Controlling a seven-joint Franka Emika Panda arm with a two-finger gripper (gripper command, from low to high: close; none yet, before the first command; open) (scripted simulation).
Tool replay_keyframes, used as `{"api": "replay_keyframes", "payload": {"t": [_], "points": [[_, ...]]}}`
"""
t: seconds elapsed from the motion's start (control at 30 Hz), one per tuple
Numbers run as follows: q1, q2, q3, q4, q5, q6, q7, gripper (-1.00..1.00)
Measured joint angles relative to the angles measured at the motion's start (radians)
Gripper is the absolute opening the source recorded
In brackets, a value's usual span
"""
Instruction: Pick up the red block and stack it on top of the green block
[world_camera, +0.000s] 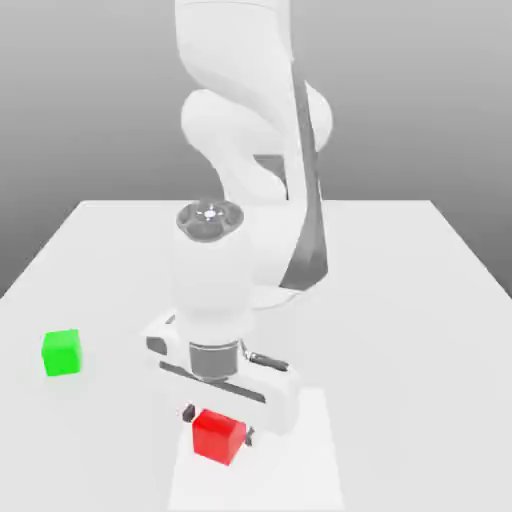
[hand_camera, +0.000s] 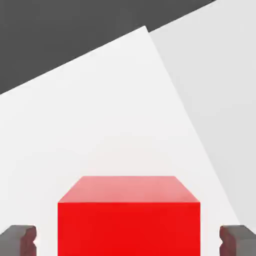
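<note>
1. Jaws (world_camera: 218, 420) are standing wide open, one dark fingertip (hand_camera: 19, 239) showing on each side of the red block (world_camera: 219, 436) with a clear gap of desk between pad and block on both sides; nothing is being held or touched.
2. Red block is sitting flat on the white desk (world_camera: 400, 300), near its front edge, directly under the arm's hand and between the fingers.
3. Block is a cube, so no long axis is showing; in the exterior view it is resting slightly turned, one corner facing forward.
4. Green block (world_camera: 61, 352) is lying well apart toward the exterior view's left, with open desk between the two.
</note>
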Motion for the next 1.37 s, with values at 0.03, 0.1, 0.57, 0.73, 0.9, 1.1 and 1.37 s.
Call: {"api": "replay_keyframes", "payload": {"t": [0.03,0.1,0.57,0.73,0.9,1.1,1.37], "points": [[0.000,0.000,0.000,0.000,-0.001,0.000,0.001,-1.00],[0.000,0.016,0.000,0.002,-0.003,0.014,0.002,-1.00],[-0.203,-0.261,-0.075,-0.056,0.011,-0.205,0.029,-1.00],[-0.338,-0.305,-0.136,-0.075,0.000,-0.229,0.066,-1.00],[-0.461,-0.349,-0.202,-0.095,-0.021,-0.253,0.110,-1.00],[-0.546,-0.329,-0.273,-0.109,-0.019,-0.218,0.134,-1.00],[-0.564,-0.165,-0.230,-0.102,0.103,-0.066,0.048,1.00]]}}
